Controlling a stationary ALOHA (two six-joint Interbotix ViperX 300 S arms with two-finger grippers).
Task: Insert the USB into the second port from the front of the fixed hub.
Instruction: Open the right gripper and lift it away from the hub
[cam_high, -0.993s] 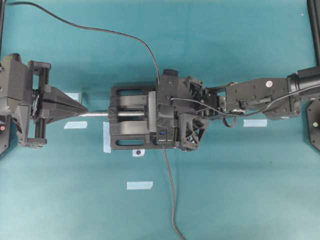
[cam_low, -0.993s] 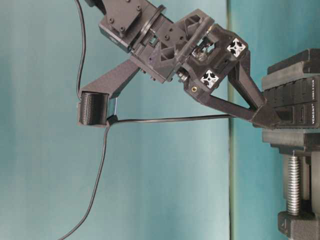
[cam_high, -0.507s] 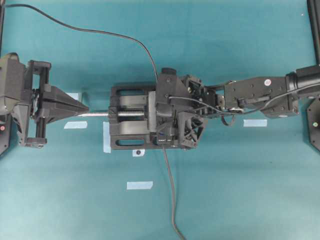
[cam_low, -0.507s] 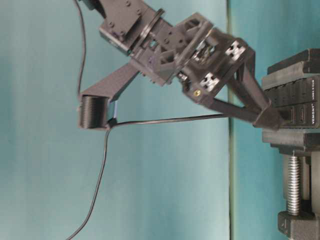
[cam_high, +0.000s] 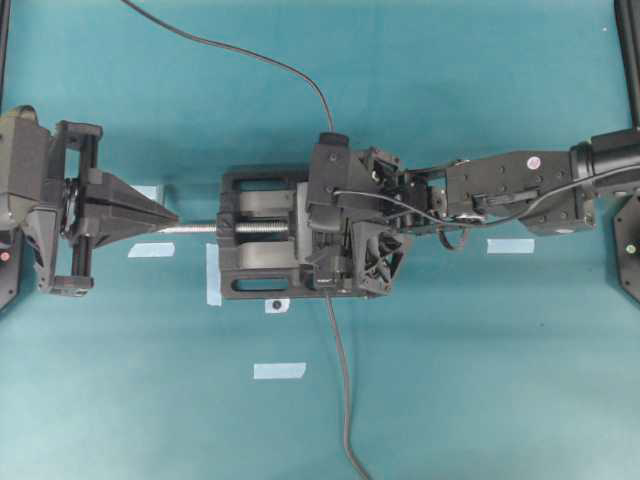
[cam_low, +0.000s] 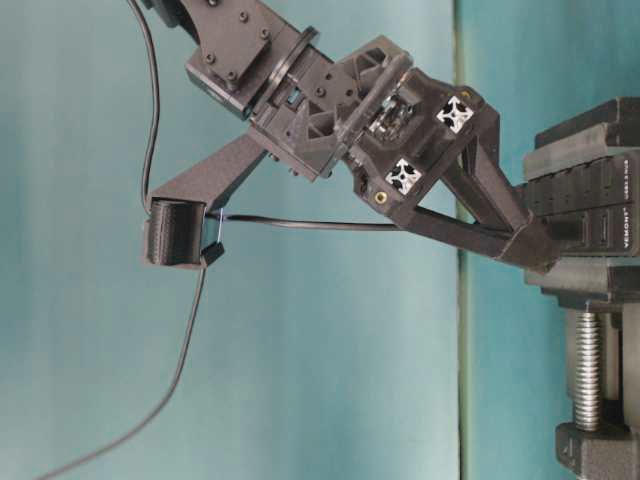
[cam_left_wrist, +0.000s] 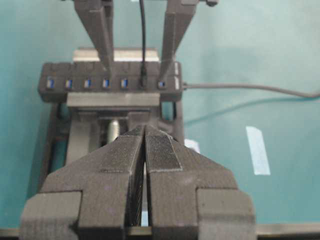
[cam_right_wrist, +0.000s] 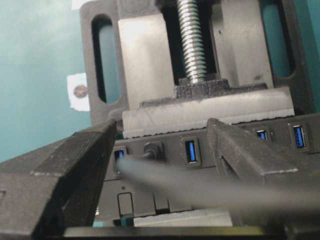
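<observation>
Currently, item one: the USB (cam_right_wrist: 153, 149), seated in the fixed hub (cam_left_wrist: 110, 82). In the right wrist view its plug fills the second port from the near end of the strip, one blue port showing to its left and more to its right. In the left wrist view the same plug sits second from the right-hand end, its cable (cam_left_wrist: 142, 30) rising straight away from the port face.

Item two: long axis. Plug and cable run square to the row of ports, along the line between my right fingers (cam_right_wrist: 165, 155). The hub itself lies crosswise, clamped in the vise (cam_high: 262, 240).

Item three: my right fingers. They stand spread wide, one to each side of the plug, neither one visibly touching it; the cable passes through the gap between them. I hold nothing there. The plug lies directly ahead of them, close in; I judge that a straight pull back along the cable line would clear it without knocking it sideways.

Item four: my left fingers (cam_left_wrist: 145, 145). Pressed together, empty, pointing down the vise screw (cam_high: 195, 228) toward the hub, well apart from it. The right arm is by far the nearer.

Item five: the table (cam_high: 480, 380), teal cloth, tape marks, a second cable (cam_high: 340, 380) leaving the hub's end.
</observation>
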